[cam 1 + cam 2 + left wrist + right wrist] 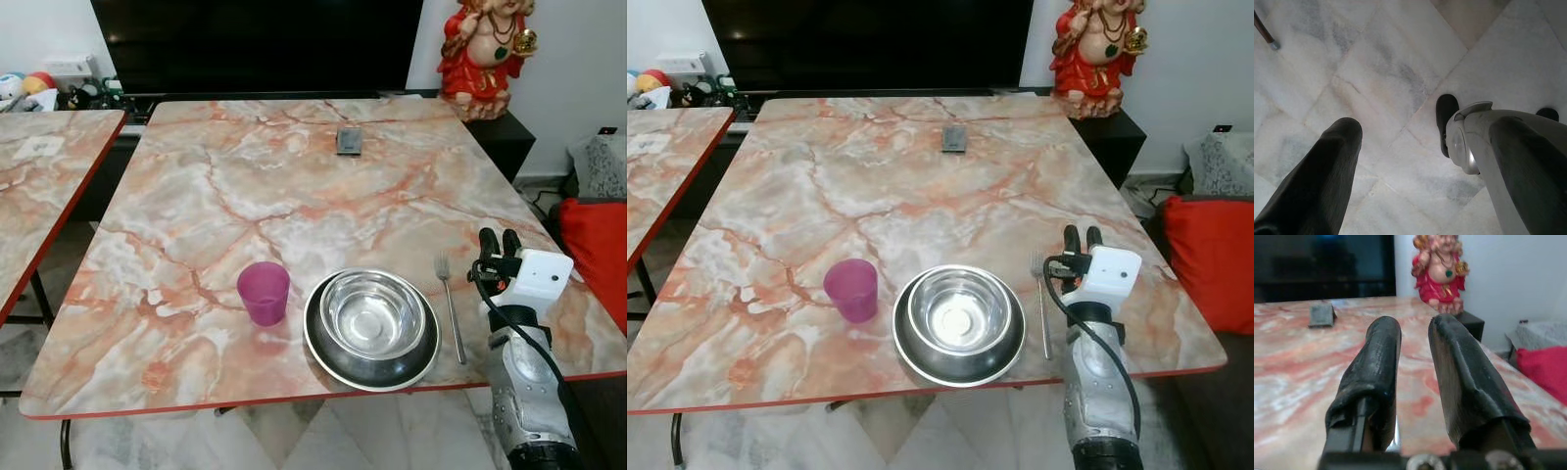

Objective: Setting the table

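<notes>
Fork: the fork (450, 305) lies lower right of centre in the left eye view, on the tabletop (294, 186), just left of the right end effector (499, 241), apart from it.
Right end effector: fingers slightly parted, pinching nothing, low over the tabletop's right edge.
Left end effector: left end effector (1420, 161) spread wide above the pale marble floor (1376, 58).
Place setting: steel bowl (373, 315) sits in a dark plate (333, 358); purple cup (264, 293) left of it, fork right.
Tabletop: orange-veined marble pattern, red rim; small grey object (349, 140) toward the far edge.
Room: dark screen (255, 44) behind, red statue (487, 54) upper right, red cushion (598, 250) at right.
Fork look: slim silver, tines pointing away.
</notes>
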Motion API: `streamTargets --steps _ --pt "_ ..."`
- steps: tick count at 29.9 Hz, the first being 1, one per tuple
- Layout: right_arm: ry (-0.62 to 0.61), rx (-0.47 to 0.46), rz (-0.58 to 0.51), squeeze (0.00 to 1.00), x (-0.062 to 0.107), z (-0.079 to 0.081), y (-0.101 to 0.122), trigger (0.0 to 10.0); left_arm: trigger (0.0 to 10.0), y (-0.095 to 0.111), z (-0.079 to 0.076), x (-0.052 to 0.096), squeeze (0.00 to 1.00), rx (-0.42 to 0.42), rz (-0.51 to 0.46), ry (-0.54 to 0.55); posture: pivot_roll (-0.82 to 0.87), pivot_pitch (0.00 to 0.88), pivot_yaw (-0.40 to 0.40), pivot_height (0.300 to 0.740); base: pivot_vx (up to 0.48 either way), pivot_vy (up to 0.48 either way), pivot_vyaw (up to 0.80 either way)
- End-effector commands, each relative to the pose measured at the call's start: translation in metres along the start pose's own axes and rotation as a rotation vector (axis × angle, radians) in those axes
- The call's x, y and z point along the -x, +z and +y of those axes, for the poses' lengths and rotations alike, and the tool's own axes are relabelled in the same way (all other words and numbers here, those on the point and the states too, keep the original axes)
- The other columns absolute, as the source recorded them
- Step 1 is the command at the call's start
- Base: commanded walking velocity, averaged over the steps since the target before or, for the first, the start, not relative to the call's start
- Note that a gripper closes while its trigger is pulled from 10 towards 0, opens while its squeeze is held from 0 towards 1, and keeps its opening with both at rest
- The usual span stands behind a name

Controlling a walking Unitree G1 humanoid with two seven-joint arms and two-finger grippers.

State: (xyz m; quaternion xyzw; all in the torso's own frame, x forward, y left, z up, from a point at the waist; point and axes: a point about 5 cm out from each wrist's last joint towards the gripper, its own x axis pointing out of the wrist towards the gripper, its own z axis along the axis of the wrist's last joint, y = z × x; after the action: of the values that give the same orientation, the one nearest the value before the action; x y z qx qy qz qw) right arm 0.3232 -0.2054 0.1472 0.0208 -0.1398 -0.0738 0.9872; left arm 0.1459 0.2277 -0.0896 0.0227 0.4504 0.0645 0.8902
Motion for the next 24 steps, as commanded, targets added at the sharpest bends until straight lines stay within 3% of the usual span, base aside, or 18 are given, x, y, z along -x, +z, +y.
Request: streamTargets --steps 1,4,10,24 --pt "0.01 0.005 -0.016 0.0 0.001 0.003 0.004 10.0 10.0 -0.01 0.003 0.003 0.0 -0.006 0.04 0.005 -0.01 0.027 -0.014 0.74 0.0 0.0 0.0" --pt "0.023 0.007 -0.04 0.0 0.0 0.006 0.008 10.0 10.0 -0.015 0.007 0.004 0.0 -0.002 0.058 0.015 -0.01 0.025 -0.013 0.74 0.0 0.0 0.0" --pt "0.04 0.013 -0.051 0.0 0.001 0.01 0.009 10.0 10.0 -0.023 0.012 0.008 0.0 0.004 0.078 0.023 0.0 0.023 -0.012 0.74 0.0 0.446 0.8" --pt "0.03 -0.005 -0.069 0.0 -0.001 0.011 0.014 10.0 10.0 -0.035 0.018 0.013 0.0 0.004 0.099 0.028 0.0 0.025 -0.013 0.74 0.0 0.48 0.0"
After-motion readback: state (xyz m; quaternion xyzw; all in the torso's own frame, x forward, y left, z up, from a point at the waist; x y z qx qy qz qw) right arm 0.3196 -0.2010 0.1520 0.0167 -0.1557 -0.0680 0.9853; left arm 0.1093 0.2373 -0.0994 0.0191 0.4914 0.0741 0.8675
